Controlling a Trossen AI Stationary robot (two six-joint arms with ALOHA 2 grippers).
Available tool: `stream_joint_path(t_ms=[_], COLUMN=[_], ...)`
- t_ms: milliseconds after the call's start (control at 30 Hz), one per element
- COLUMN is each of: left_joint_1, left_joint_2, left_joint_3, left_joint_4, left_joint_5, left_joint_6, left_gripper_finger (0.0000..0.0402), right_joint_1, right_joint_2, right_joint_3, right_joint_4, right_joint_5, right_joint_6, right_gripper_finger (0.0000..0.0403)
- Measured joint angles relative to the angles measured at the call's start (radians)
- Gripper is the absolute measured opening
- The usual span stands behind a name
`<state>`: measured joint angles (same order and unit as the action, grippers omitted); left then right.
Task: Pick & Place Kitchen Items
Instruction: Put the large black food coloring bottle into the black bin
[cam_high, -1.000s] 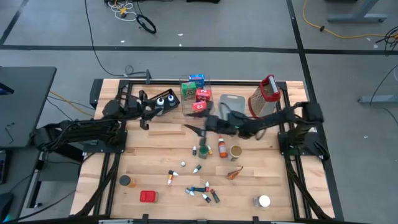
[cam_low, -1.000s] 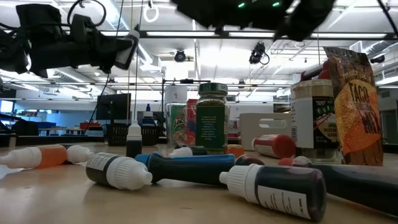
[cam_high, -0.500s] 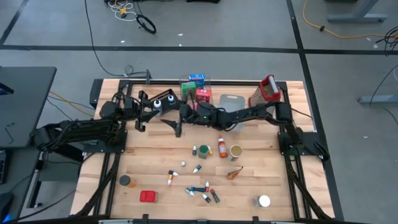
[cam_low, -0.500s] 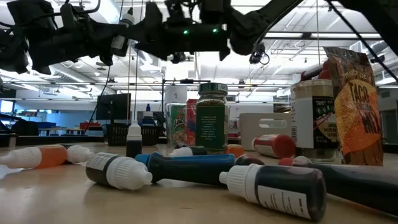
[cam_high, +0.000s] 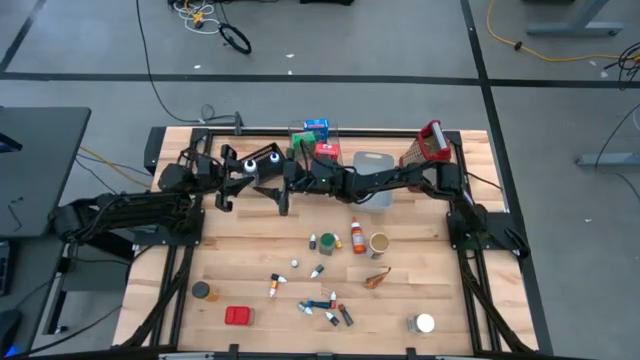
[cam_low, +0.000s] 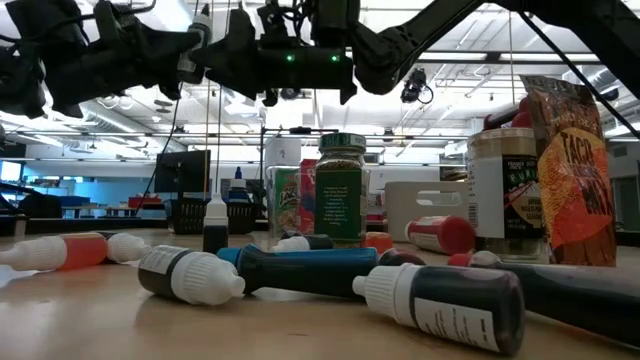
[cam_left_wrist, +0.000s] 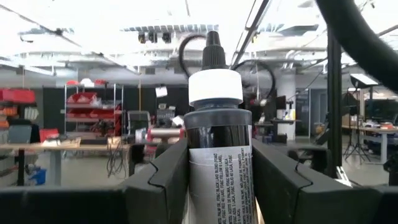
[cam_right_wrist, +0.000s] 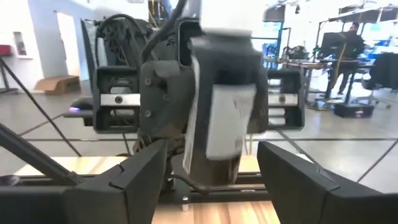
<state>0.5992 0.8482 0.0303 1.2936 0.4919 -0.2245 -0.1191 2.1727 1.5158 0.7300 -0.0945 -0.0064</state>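
The light wooden slatted table (cam_high: 240, 260) is carrying the whole job, and both dark arms are meeting above its far left part. Far of centre, a clear plastic bin (cam_high: 314, 142) is holding red, blue and green little boxes, with a grey-blue tray (cam_high: 375, 162) and a tall metal grater with a red handle (cam_high: 427, 150) to its right.

The left gripper (cam_left_wrist: 217, 180) is grasping a small dark bottle with a white cap and black nozzle (cam_left_wrist: 217, 143), holding it upright between both fingers, raised well off the table. The right gripper (cam_right_wrist: 211, 165) is reaching leftward across the table to face it; its jaws are standing apart on either side of that same bottle, not visibly pressing on it.

This is looking like a hand-over in mid-air: the bottle is passing from left arm to right. The next move is calling for the right fingers to close squarely on the bottle's body before the left ones are letting go, otherwise it is likely to drop.

Nearer, the remaining kitchen items are lying scattered: a green-lidded spice jar (cam_high: 327, 243), an orange-red bottle (cam_high: 357, 236), a flat red box (cam_high: 239, 316), a white-lidded jar (cam_high: 421, 323), and tiny coloured-cap bottles (cam_high: 325, 307).
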Motion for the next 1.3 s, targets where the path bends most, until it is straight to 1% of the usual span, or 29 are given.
stream_joint_path(t_ms=[100,200,300,467,567,700,833,1133,1300], left_joint_1=[-0.025,-0.062,-0.100,-0.140,-0.151,-0.167,-0.176,-0.176,-0.176], left_joint_2=[0.000,0.001,0.002,0.002,0.002,0.002,0.002,0.002,0.002], left_joint_3=[0.000,0.000,0.000,0.000,0.000,0.013,0.028,0.034,0.034], left_joint_4=[0.008,0.008,0.008,0.008,0.008,0.005,-0.003,-0.021,-0.034], left_joint_5=[-0.005,-0.034,-0.078,-0.115,-0.145,-0.162,-0.165,-0.163,-0.156], left_joint_6=[0.023,0.054,0.081,0.106,0.106,0.106,0.123,0.127,0.129], left_gripper_finger=[0.0158,0.0158,0.0158,0.0158,0.0158,0.0158,0.0158,0.0159,0.0177], right_joint_1=[-0.008,-0.012,-0.010,-0.009,-0.009,-0.009,-0.010,-0.008,-0.009], right_joint_2=[0.000,0.001,0.000,0.001,0.001,0.001,0.000,0.000,-0.008], right_joint_3=[0.001,0.024,0.030,0.030,0.030,0.030,0.030,0.030,0.030], right_joint_4=[0.008,0.008,0.005,-0.009,-0.038,-0.032,-0.015,-0.021,-0.055], right_joint_5=[-0.026,-0.098,-0.095,-0.108,-0.108,-0.112,-0.156,-0.150,-0.154], right_joint_6=[0.007,0.028,0.008,0.011,0.010,0.002,-0.002,-0.004,-0.008], right_gripper_finger=[0.0248,0.0241,0.0237,0.0223,0.0205,0.0176,0.0154,0.0154,0.0153])
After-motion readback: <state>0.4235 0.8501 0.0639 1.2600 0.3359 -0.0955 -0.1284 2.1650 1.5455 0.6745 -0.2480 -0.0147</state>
